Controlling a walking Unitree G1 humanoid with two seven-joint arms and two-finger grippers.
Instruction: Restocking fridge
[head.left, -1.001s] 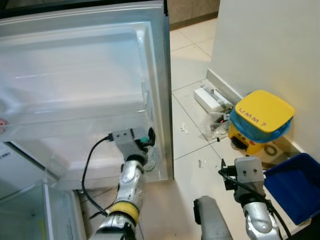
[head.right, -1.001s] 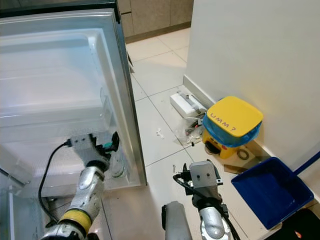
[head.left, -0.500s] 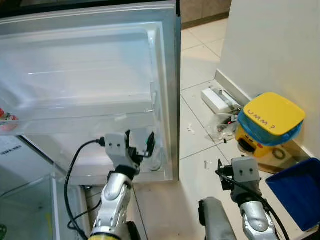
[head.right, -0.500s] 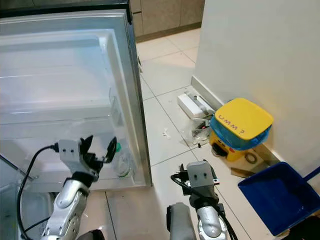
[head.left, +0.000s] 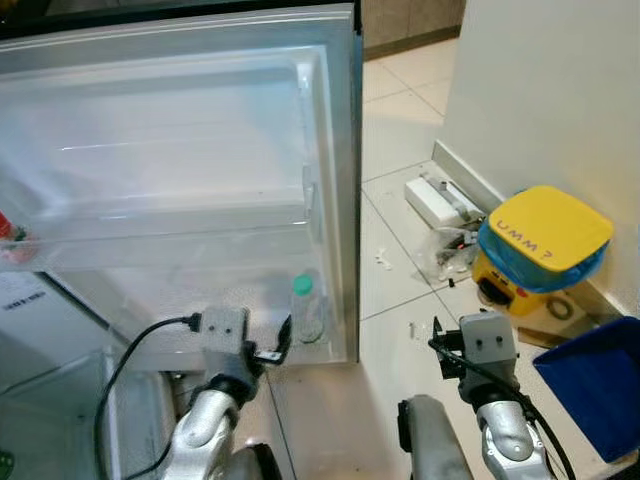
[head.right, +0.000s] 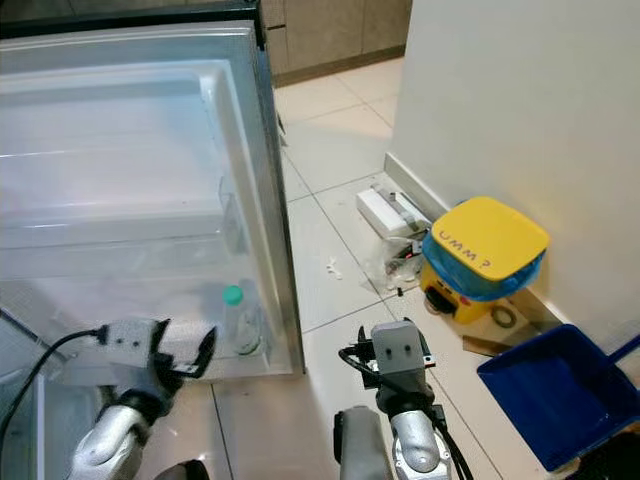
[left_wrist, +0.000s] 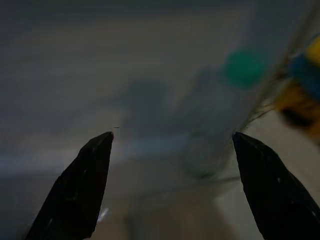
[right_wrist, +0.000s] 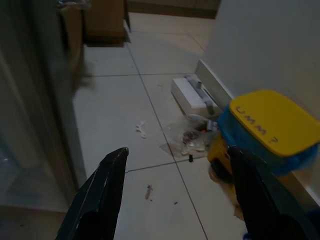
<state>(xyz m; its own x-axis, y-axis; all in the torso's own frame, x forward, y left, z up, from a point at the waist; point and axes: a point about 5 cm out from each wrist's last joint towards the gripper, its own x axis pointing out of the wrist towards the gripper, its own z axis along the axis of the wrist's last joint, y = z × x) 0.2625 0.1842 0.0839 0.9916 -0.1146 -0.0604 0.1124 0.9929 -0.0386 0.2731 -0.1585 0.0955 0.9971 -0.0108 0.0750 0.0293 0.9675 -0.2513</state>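
Note:
A clear bottle with a green cap (head.left: 306, 308) stands upright in the lowest shelf of the open fridge door (head.left: 180, 150), near the door's outer edge. My left gripper (left_wrist: 172, 135) is open and hangs just below and to the left of the bottle, apart from it, with nothing between its fingers (head.left: 284, 341). In the left wrist view the bottle (left_wrist: 212, 130) is blurred ahead of the fingertips. My right gripper (right_wrist: 176, 150) is open and empty, held low over the tiled floor to the right of the door.
A yellow-lidded bin with a blue bag (head.left: 545, 240) stands by the wall on the right, a blue tub (head.left: 592, 385) beside it. A white box (head.left: 435, 200) and scraps of litter lie on the floor. The fridge's inside shelves (head.left: 50, 400) are at lower left.
My left gripper has let go of the bottle and drawn back down towards me. The bottle now stands alone in the door shelf. The right arm has hardly moved.

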